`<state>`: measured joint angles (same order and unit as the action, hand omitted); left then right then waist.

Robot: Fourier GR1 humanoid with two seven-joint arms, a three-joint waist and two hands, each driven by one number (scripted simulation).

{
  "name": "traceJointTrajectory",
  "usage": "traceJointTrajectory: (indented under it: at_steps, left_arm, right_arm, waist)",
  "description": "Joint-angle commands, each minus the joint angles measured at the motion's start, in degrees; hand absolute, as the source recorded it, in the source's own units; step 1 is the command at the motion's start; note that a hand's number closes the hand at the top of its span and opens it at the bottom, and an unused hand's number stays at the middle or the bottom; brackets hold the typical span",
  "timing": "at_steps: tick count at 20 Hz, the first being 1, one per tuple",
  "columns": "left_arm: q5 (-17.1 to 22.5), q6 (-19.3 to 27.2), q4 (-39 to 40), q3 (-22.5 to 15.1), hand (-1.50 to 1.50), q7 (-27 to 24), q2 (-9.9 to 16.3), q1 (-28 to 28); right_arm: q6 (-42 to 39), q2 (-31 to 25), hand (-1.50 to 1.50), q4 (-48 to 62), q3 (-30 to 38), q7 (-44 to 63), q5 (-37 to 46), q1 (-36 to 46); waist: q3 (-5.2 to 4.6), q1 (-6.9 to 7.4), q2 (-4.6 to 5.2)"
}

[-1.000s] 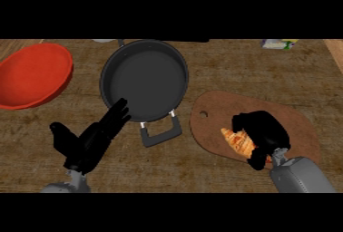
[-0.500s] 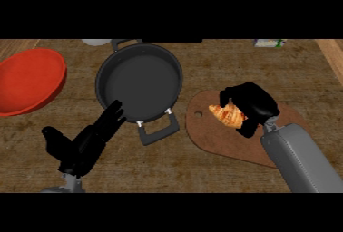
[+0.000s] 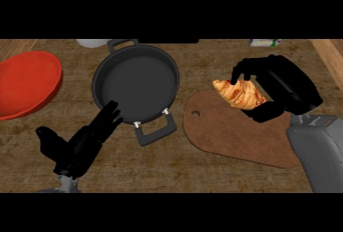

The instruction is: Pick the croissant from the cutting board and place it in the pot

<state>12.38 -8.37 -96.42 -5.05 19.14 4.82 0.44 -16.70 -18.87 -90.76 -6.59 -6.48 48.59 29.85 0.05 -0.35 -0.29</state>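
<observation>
Head view, looking down at the wooden counter: my right hand has its fingers and thumb curled round the croissant, and it sits over the far right end of the cutting board. Whether the pastry is clear of the board or just touching it, I can't tell from this angle. Left of the board is the pot, dark, with one handle on its far rim and one on its near rim, that near handle lying just beside the board's left edge. My left hand rests near the lower left, fingers straight and close together, holding nothing, its fingertips reaching over the pot's near-left rim. Further left there's a red plate, cut off by the edge of the view. At the far edge, a pale object beside the pot and a small greenish thing to the right are both cropped and too small to make out. My right forearm hides the board's near right end.
</observation>
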Motion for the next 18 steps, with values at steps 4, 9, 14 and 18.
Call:
traceJointTrajectory:
  at_steps: [4, 9, 14, 18]
  left_arm:
    - [-0.6, -0.1, 0.5, -0.8, 0.0, -0.1, -0.6, 0.8]
    - [-1.5, -0.4, 3.7, -0.4, 0.0, -1.7, -0.9, -1.3]
    - [-0.5, -2.2, 1.8, 0.7, 0.0, -1.2, 0.8, 0.1]
    - [-1.8, -0.5, 0.7, -1.2, 0.0, -0.2, -1.0, 0.6]
  right_arm:
    - [-8.4, 5.1, 1.5, -9.1, 3.5, 5.1, -9.9, 8.3]
    - [-15.3, 8.8, 1.5, -8.9, 6.7, 16.2, -15.9, 19.9]
    - [-10.4, 13.3, 1.5, -0.2, 4.0, 18.4, -12.1, 25.0]
    - [-9.3, 17.0, 1.5, 6.8, 3.4, 21.6, -11.2, 33.1]
  waist:
    - [-0.08, 0.58, 0.14]
    - [-0.12, 0.51, 0.2]
    - [-0.09, 0.93, 0.32]
    - [-0.09, 1.1, 0.32]
